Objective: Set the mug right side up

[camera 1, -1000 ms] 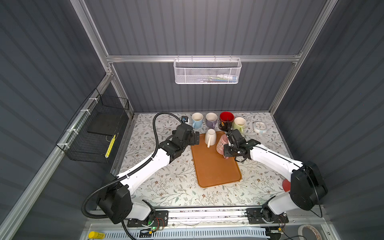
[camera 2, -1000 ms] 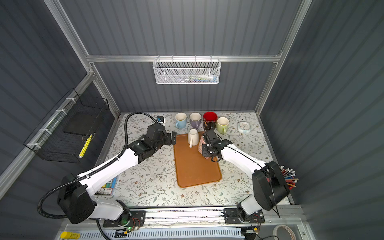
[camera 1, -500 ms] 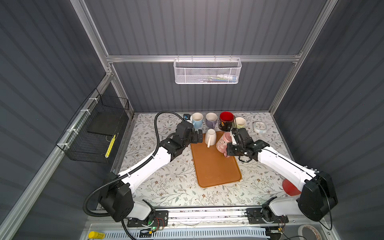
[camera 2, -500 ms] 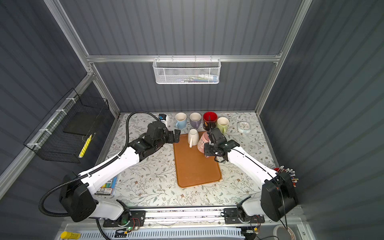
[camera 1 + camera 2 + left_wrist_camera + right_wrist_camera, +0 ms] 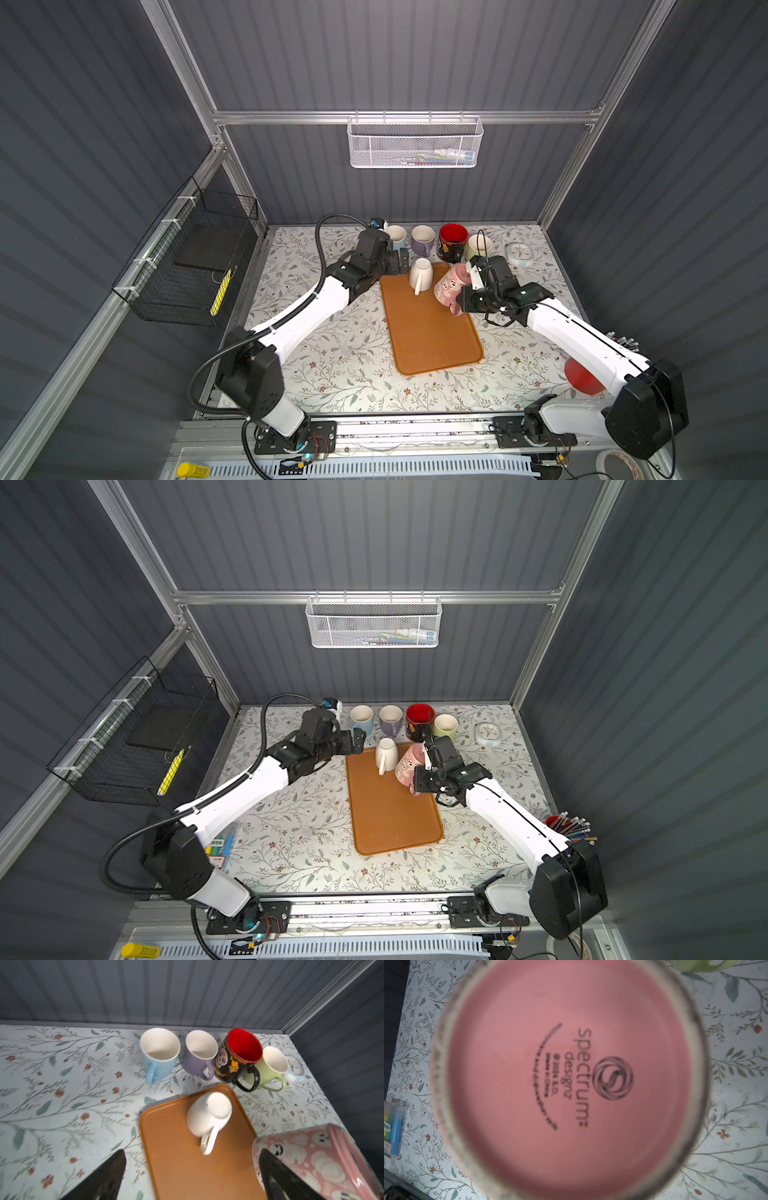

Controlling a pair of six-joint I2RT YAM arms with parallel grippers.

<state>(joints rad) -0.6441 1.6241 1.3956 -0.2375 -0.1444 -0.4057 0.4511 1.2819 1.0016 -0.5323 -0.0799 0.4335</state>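
My right tool (image 5: 460, 300) clamps the pink mug (image 5: 448, 286) near its handle, tilted mid-turn over the tray (image 5: 432, 345) at its one-o'clock corner; my left tool (image 5: 398, 266) gapes empty; next, I judge, roll it mouth-up and set it down.

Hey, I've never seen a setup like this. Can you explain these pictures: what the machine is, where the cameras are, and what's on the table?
This robot has a left arm and a right arm, fixed at the front of a flowered table. Two pictures look down from overhead and are nearly alike; the other two come from a camera on each wrist. On the table lies an orange tray with a white mug bottom-up on it. Behind it a blue mug, purple mug, black mug and green mug stand upright. The right end effector is shut on a pink mug, apparently by its handle, holding it tilted; that wrist's picture shows the mug's base. The left end effector is open and empty.
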